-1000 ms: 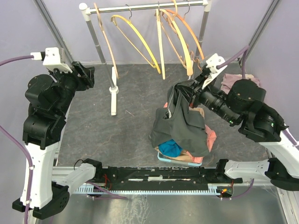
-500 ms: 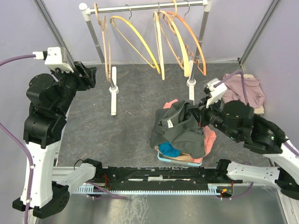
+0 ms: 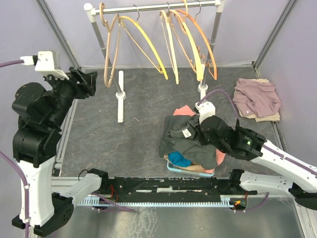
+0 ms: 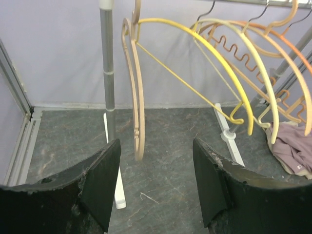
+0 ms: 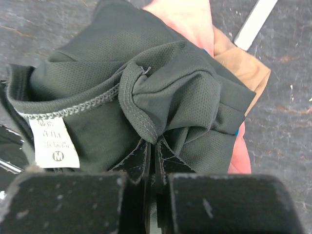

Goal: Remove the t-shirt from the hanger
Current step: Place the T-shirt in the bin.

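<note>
over the near middle of the table [image 3: 138, 134], seen from above, the t-shirt [image 3: 193, 146] lies dark and crumpled on top of a pile of clothes [image 3: 179, 159], and none of it hangs from the rail [image 3: 153, 8]. the right arm [image 3: 257, 148] reaches in from the right, its wrist low against the cloth. the shirt is too bunched to have a clean line, but its longer spread runs from the far side of the pile toward the near edge, with the neck label [image 3: 186, 133] face up on its left half. part of it drapes down the pile's left flank, so i judge that a sideways tug could slide it onto the table.

from the left wrist, the left hand [image 4: 156, 156] stands wide open with nothing between its fingers. it faces a tan hanger [image 4: 138, 112] that carries no cloth (so this arm has no part in the hold).

from the right wrist, the right hand [image 5: 152, 158] is pinched tight on a raised fold of the t-shirt, the jaws all but meeting with the mesh between them. the collar and its label sit at the left of this view, so the neck opening points that way. a pink garment [image 5: 185, 14] and a tan garment [image 5: 243, 73] show from underneath on the far and right sides. the main risk, as i see it, is the hand drawing back before it lets go. that would lift the shirt off the pile again and could drag the loose garments beneath along with it. the mesh might also cling to a finger as the jaws part.
</note>
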You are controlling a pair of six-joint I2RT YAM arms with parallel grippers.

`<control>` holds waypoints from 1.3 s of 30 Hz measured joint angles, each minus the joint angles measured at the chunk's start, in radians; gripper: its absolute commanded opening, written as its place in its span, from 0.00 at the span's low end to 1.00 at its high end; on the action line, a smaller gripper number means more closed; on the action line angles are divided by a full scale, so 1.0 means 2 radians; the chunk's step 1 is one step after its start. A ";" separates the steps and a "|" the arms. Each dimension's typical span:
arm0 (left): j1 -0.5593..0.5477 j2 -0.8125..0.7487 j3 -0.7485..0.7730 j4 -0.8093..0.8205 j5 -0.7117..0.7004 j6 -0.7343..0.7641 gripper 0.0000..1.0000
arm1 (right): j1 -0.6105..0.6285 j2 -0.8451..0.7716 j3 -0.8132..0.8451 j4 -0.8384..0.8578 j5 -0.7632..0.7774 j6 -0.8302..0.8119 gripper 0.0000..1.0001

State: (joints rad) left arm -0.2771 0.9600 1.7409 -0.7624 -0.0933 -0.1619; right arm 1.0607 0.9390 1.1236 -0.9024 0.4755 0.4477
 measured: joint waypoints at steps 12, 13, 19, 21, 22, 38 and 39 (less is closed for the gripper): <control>0.000 0.017 0.072 -0.011 0.039 0.000 0.68 | 0.000 0.047 -0.114 0.052 0.006 0.084 0.01; 0.000 0.020 0.074 -0.011 0.044 0.000 0.68 | 0.000 0.053 -0.121 0.063 0.005 0.092 0.01; 0.000 0.041 0.077 -0.011 0.076 -0.020 0.70 | 0.000 0.088 -0.140 0.109 0.001 0.122 0.01; 0.000 0.045 0.077 -0.011 0.080 -0.025 0.74 | 0.000 0.097 -0.141 0.119 0.000 0.128 0.01; 0.000 0.046 0.076 -0.011 0.084 -0.025 0.75 | 0.000 0.100 -0.141 0.121 -0.001 0.130 0.01; 0.000 0.042 0.044 -0.006 0.091 -0.046 0.99 | 0.003 0.046 -0.105 0.051 0.010 0.151 0.59; 0.000 0.040 0.036 -0.006 0.091 -0.046 0.99 | 0.003 0.040 -0.097 0.041 0.014 0.150 0.62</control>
State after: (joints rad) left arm -0.2771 1.0393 1.8137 -0.7734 0.0879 -0.2535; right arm 1.0660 1.0191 0.9298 -0.8207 0.5030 0.7471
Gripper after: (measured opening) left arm 0.991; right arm 0.546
